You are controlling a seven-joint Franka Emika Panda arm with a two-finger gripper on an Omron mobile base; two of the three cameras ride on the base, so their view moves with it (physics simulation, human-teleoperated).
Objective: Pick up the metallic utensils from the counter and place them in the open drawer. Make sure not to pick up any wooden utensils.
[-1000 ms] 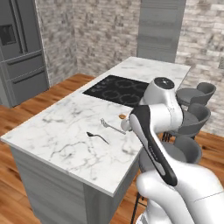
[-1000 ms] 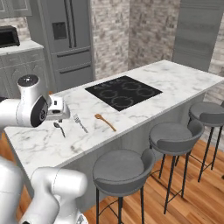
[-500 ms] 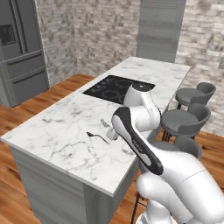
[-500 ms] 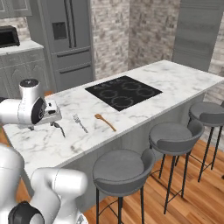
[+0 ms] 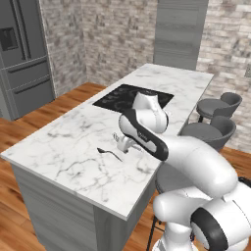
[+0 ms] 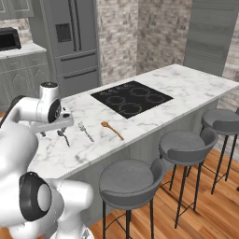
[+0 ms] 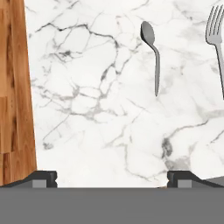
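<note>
- Spoon: the small silver-grey metal spoon with a round bowl point(image 7: 153, 52) lies flat on the white grey-veined marble counter point(image 7: 100, 122), ahead of the two-finger gripper point(image 7: 113, 177) and offset toward the right of the hand view, well apart from the fingertips point(image 7: 43, 177).
- Long axis: in the hand view we see the spoon's handle running roughly straight away from the camera, bowl at the far end, handle tip nearer the jaws.
- Jaws: they stand wide apart with nothing between them.
- We judge the coming move turns on shifting the hand forward and to that side until the handle sits between the fingers, crossing the line that joins them.
- Neighbours: the silver-grey metal fork point(image 7: 216, 39) lies just beyond the spoon at the right edge; in the right base view the slim orange-brown wooden spoon point(image 6: 112, 130) lies past the fork, nearer the black inset cooktop point(image 6: 131, 97). It must stay put.
- Containers: we cannot make out the drawer or any contents from these views.
</note>
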